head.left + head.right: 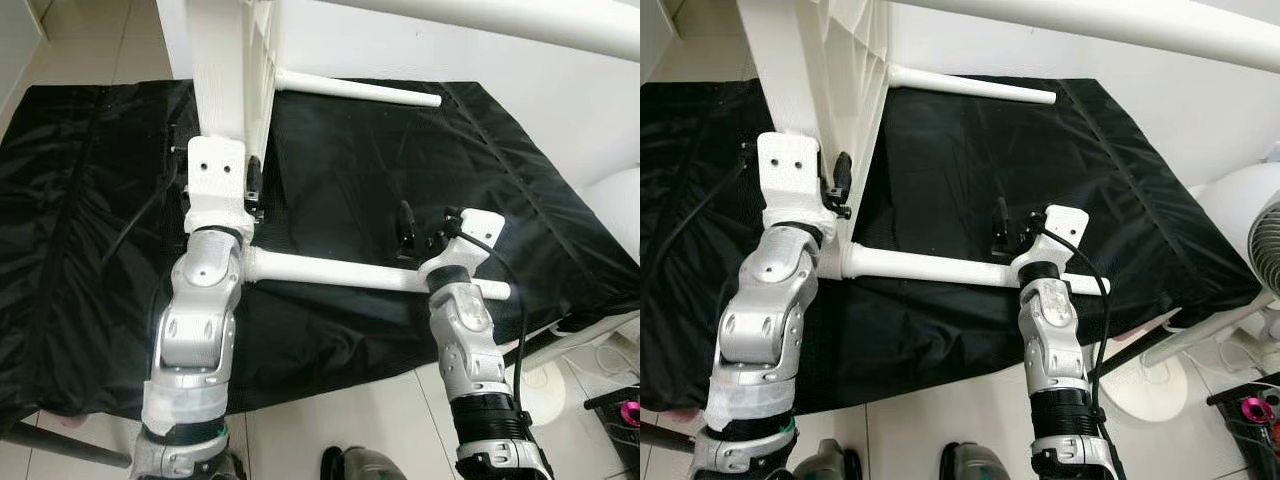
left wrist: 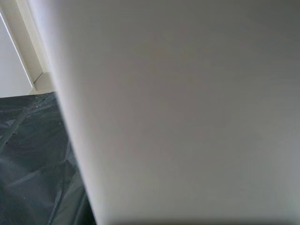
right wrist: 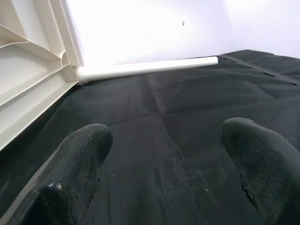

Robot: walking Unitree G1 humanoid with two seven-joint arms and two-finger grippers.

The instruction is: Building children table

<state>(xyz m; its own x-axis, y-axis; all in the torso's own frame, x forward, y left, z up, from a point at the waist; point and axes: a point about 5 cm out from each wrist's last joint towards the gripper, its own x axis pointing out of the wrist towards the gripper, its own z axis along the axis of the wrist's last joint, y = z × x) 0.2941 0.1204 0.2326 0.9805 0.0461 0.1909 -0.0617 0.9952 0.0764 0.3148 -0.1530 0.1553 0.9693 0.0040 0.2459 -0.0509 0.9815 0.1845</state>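
Lying below the right gripper (image 3: 164, 154), jaws spread: black mat (image 3: 187, 122); table leg (image 3: 145, 68) beyond.

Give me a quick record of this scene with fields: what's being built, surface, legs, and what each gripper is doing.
item: white table top, standing on its edge
surface: black sheet spread over a raised table
near leg: lying level, joined to the table top
far leg: lying level, joined to the table top
left gripper: close against the table top
right gripper: open, above the black sheet, just past the near leg
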